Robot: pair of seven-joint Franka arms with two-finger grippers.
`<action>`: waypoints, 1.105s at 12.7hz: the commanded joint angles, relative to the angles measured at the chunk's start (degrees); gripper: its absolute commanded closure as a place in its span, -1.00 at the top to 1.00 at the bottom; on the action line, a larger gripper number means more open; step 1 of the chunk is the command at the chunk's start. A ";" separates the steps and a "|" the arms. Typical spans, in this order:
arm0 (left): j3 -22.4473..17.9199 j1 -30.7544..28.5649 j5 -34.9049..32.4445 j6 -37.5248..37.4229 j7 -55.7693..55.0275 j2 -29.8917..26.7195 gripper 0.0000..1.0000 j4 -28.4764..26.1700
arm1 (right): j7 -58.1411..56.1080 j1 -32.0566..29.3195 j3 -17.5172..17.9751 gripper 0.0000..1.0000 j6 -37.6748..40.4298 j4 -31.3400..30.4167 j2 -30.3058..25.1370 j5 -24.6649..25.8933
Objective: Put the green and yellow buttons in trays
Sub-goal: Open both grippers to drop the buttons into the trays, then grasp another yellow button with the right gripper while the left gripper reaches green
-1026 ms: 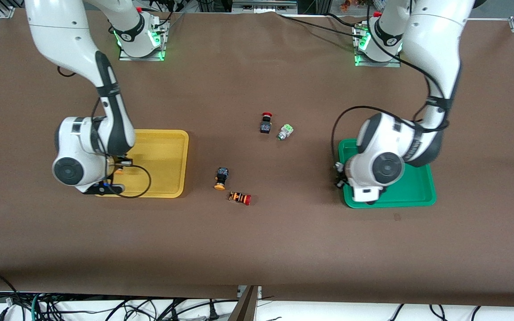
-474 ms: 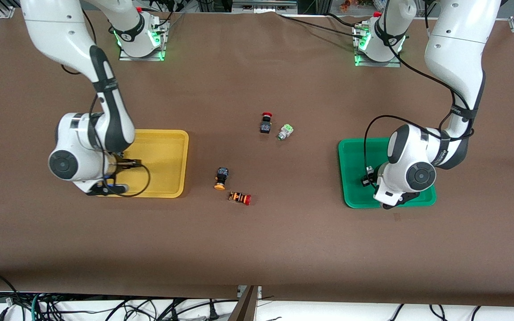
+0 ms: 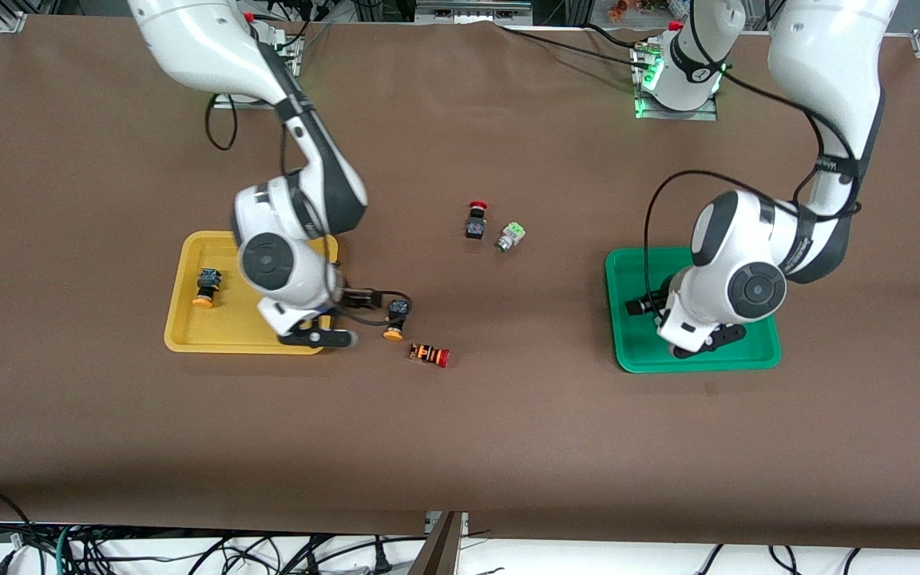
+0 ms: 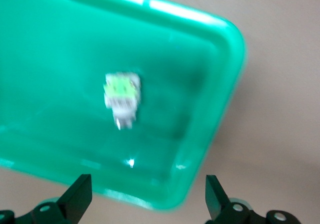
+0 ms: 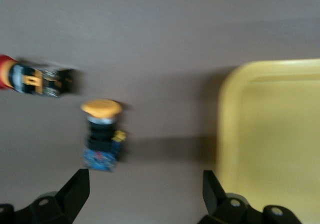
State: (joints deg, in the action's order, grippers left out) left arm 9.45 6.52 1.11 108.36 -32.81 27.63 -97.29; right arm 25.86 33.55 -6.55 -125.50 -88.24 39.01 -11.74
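A yellow button [image 3: 205, 287] lies in the yellow tray [image 3: 300, 247]. A second yellow button [image 3: 396, 317] lies on the table beside that tray and shows in the right wrist view [image 5: 101, 134]. My right gripper [image 3: 336, 335] is open and empty [image 5: 145, 194], over the table between the yellow tray [image 5: 270, 134] and that button. A green button [image 3: 510, 235] lies mid-table. My left gripper [image 3: 703, 339] is open and empty [image 4: 147, 199], over a corner of the green tray [image 3: 628, 271]. Another green button [image 4: 121, 97] lies in the green tray [image 4: 215, 58]; the left arm hides it in the front view.
An orange-striped switch with a red cap [image 3: 430, 354] lies just nearer the front camera than the loose yellow button and shows in the right wrist view [image 5: 35, 79]. A black switch with a red cap [image 3: 475, 221] lies beside the green button on the table.
My right arm swung from over the yellow tray toward the loose yellow button, uncovering a yellow button in the tray. My left arm shifted slightly over the green tray.
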 commanded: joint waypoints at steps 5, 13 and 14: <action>8.39 1.65 -1.20 -7.81 14.00 -3.99 1.00 -1.85 | 6.56 3.10 0.14 1.00 -10.10 2.28 6.42 -0.92; 13.13 9.28 -1.20 7.33 14.53 -3.02 1.00 -11.86 | -0.42 0.13 -0.39 -1.00 -3.04 3.86 5.12 -0.30; 13.48 10.43 -1.20 10.35 14.52 -1.28 1.00 -12.04 | -4.11 -0.93 -0.56 -1.00 1.09 5.52 4.50 -0.04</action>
State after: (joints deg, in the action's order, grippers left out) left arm 22.28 14.88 0.88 112.90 -19.26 25.35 -107.32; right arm 27.82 35.52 -7.27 -131.53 -85.23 45.51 -11.71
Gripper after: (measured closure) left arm 0.000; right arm 0.559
